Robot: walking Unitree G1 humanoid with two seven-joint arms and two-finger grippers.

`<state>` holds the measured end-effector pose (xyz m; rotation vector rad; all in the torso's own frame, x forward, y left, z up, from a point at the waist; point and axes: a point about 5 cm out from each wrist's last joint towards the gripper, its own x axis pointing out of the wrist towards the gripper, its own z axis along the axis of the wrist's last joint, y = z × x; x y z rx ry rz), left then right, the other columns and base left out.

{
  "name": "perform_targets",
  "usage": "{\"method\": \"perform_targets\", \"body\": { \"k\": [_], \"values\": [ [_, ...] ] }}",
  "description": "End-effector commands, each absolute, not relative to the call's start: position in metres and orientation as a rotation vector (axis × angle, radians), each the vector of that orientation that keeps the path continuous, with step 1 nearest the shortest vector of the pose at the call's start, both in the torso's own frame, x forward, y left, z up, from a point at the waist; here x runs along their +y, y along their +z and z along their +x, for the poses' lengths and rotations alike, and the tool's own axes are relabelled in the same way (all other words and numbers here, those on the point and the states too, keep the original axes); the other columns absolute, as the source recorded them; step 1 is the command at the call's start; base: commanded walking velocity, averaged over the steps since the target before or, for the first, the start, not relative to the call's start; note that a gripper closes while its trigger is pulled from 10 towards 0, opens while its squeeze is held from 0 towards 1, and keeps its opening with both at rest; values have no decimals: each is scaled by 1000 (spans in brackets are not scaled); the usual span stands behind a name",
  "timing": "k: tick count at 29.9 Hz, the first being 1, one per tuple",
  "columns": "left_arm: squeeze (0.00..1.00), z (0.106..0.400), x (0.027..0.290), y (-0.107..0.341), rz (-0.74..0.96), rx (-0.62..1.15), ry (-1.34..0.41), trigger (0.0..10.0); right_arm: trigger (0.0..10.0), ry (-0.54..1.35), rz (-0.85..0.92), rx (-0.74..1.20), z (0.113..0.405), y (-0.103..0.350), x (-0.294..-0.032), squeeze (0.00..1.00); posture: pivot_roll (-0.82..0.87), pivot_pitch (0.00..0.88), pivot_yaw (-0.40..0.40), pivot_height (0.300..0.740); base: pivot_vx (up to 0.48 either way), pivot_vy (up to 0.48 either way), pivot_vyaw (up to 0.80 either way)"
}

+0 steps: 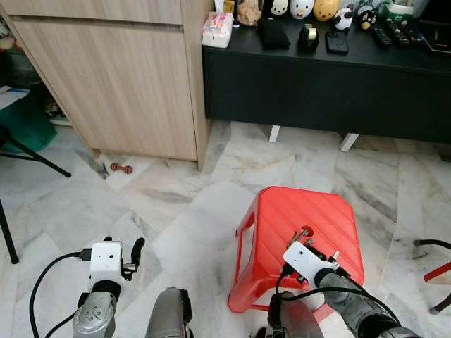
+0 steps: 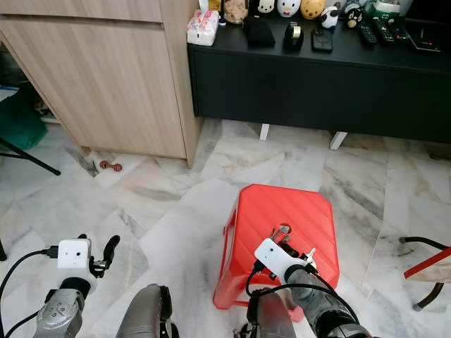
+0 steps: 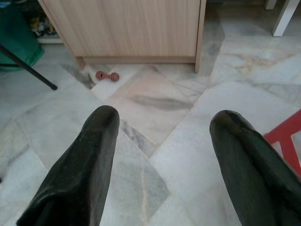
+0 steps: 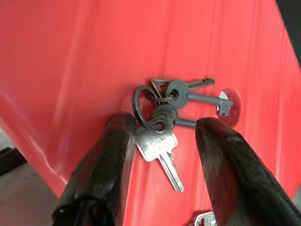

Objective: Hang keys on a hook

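A bunch of keys [image 4: 162, 117] on a dark ring lies on top of the red plastic stool [image 1: 282, 211], close to the hole in its seat. My right gripper [image 4: 167, 121] is low over the stool, open, with one black finger on each side of the keys and not closed on them. The keys [image 1: 301, 234] also show just ahead of the right wrist in the left eye view. My left gripper [image 3: 165, 115] is open with nothing in it, held above the marble floor to the left of the stool.
A light wooden cabinet [image 1: 120, 70] stands at the back left, next to a black console [image 1: 317, 84] carrying figurines and remotes. On the floor by the cabinet lies a small red dumbbell toy [image 1: 120, 167]. A black stand leg [image 1: 35, 158] is at the left, and chair legs [image 1: 437, 271] at the right.
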<state>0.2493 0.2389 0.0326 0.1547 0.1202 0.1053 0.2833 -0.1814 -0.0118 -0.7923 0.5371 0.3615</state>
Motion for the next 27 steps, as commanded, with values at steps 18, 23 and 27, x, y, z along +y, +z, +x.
{"method": "perform_targets", "body": {
  "k": [18,23,27],
  "values": [
    [0,240,234,23,144,170,101,10000,0,413,-799,520,280,-14,-178,0,174,232,-58,622,0,0,0],
    [0,240,233,23,142,170,101,10000,0,419,-809,516,280,-14,-178,0,174,235,-59,622,0,0,0],
    [0,238,232,23,138,170,102,10000,0,427,-814,512,281,-13,-176,0,175,238,-60,622,0,0,0]
  ]
}}
